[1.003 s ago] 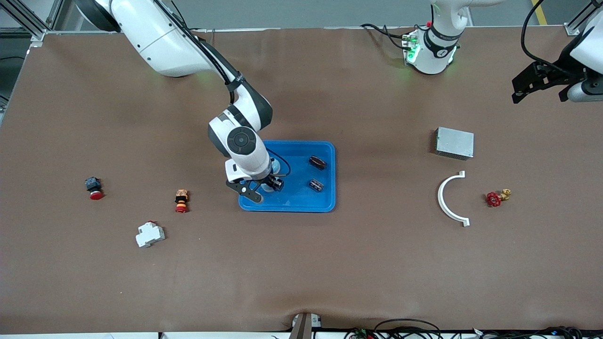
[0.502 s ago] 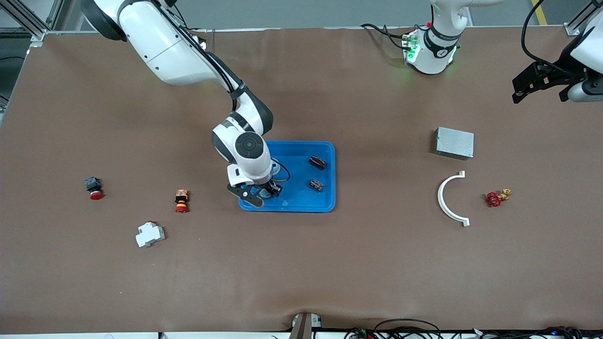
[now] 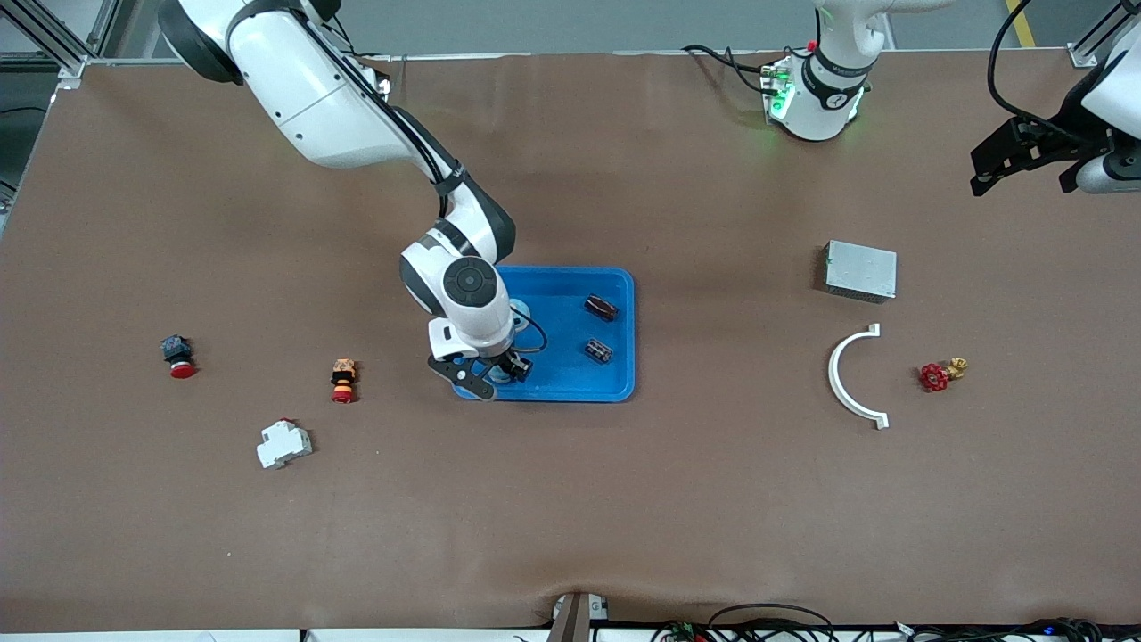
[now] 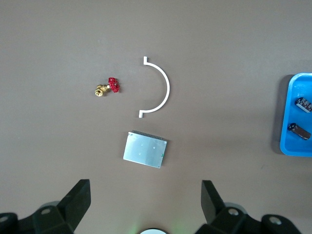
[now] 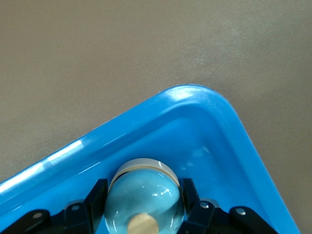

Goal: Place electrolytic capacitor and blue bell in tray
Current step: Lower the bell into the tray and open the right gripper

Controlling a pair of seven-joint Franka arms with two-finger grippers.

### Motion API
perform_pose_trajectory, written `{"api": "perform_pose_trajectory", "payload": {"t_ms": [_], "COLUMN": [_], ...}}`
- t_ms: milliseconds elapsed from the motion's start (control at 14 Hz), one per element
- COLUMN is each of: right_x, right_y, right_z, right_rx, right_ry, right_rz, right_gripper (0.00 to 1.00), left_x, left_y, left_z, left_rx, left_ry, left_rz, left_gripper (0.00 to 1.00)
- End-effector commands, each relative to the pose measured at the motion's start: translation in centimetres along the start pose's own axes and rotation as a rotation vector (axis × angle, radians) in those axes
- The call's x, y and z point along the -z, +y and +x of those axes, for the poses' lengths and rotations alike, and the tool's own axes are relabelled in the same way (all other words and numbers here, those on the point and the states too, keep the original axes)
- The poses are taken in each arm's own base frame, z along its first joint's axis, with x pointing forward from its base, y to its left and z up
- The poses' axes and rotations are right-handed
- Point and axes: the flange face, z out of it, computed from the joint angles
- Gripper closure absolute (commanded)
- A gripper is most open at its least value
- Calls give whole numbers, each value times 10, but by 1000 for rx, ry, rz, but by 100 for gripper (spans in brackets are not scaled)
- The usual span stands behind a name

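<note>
Brown matting covers the table [image 3: 570,499], plain and slightly wrinkled at the edge nearest the front camera.

One white moulded block [image 3: 283,443], stepped in outline, lies nearest that camera, toward the right arm's end. Farther from the camera: one orange-and-red push-button [image 3: 342,380] and one dark button with a red cap [image 3: 177,356], well apart.

One white plastic half-ring [image 3: 854,375], with squared ends; just beside it, one small valve [image 3: 940,374] with red handwheel and brass body. Both toward the left arm's end.

One tray [image 3: 615,383], glossy bright-blue plastic, rounded corners, raised rim, mid-table. Contents: two dark cylindrical capacitors [image 3: 598,350] [image 3: 601,308], lying side by side but apart; one blue bell [image 5: 144,199], smooth pale-blue dome with a brass-coloured knob, in the corner nearest the camera at the right arm's end; a second blue bell farther back, behind the right gripper.

Right gripper [image 3: 493,374]: inside that tray corner, black fingers [image 5: 95,196] closed on either side of the bell's dome.

One grey metal box [image 3: 860,270], flat, speckled lid.

Left gripper [image 4: 145,200]: waiting high above the left arm's end of the table, jaws spread wide, holding nothing.
</note>
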Motion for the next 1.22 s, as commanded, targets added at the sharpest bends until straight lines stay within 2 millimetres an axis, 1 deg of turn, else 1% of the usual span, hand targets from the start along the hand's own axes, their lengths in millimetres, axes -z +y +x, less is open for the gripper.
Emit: {"api": "perform_pose_trajectory", "payload": {"t_ms": [0,430,502,573,1147], "right_x": [-5,-12,-13,-14,-12], "right_y": [-9,-9,-8,-9,-6], "right_z": [-1,-2,-2,-4,2], "right_rx": [-6,-25,-24,-17,-11], "right_ry": [26,24,25,29,33], "right_rz": [9,19,19,23,9], "right_gripper": [100,100,26,0,0], "left_x": [3,1,1,1,-2], "left_y": [1,1,1,1,2], "left_z": [-7,-7,-7,-7,-6], "left_rx": [-10,-10,-10,-10,-11], "left_ry": [-7,-12,-12,-12,-21], "left_rz": [-19,-18,-18,-18,-18], "left_gripper": [0,0,0,0,0]}}
